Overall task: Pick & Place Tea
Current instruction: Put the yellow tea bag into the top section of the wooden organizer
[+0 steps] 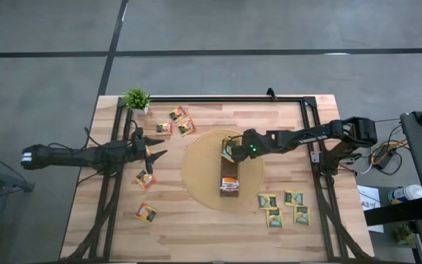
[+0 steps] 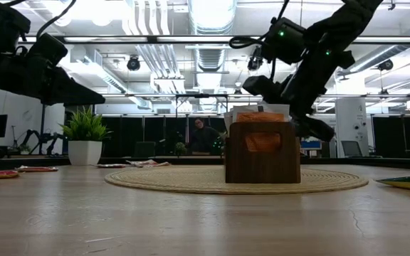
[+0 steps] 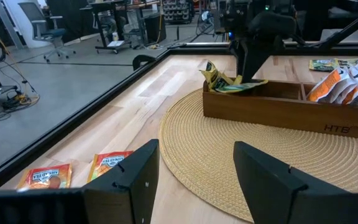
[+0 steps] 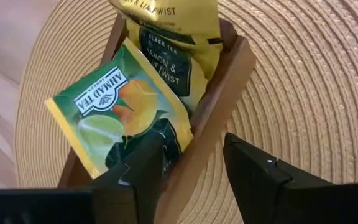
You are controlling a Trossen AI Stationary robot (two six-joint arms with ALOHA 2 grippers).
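A long brown box (image 1: 230, 181) lies on the round woven mat (image 1: 196, 169). Three green-and-yellow tea sachets (image 4: 120, 115) (image 4: 179, 43) lean in its far end compartment and stick out over its rim. Orange sachets (image 3: 337, 87) stand in another compartment. My right gripper (image 4: 194, 146) is open over that far end, slanting down, with the box's side wall (image 4: 222, 99) between its fingers. My left gripper (image 1: 152, 154) waits open at the table's left. Loose orange sachets (image 1: 178, 114) and green-and-yellow ones (image 1: 284, 207) lie flat on the table. My right gripper has one finger (image 4: 145, 168) in front of the lower corner (image 4: 166, 134) of the nearest green-and-yellow sachet. I cannot tell whether it touches it. The sachet leans tilted in the box, its upper part out over the rim.
A small potted plant (image 1: 136, 98) stands at the far left corner. A dark frame (image 1: 310, 125) runs along the table's edges. More orange sachets (image 1: 146, 196) lie near my left gripper. People and furniture show in the room beyond.
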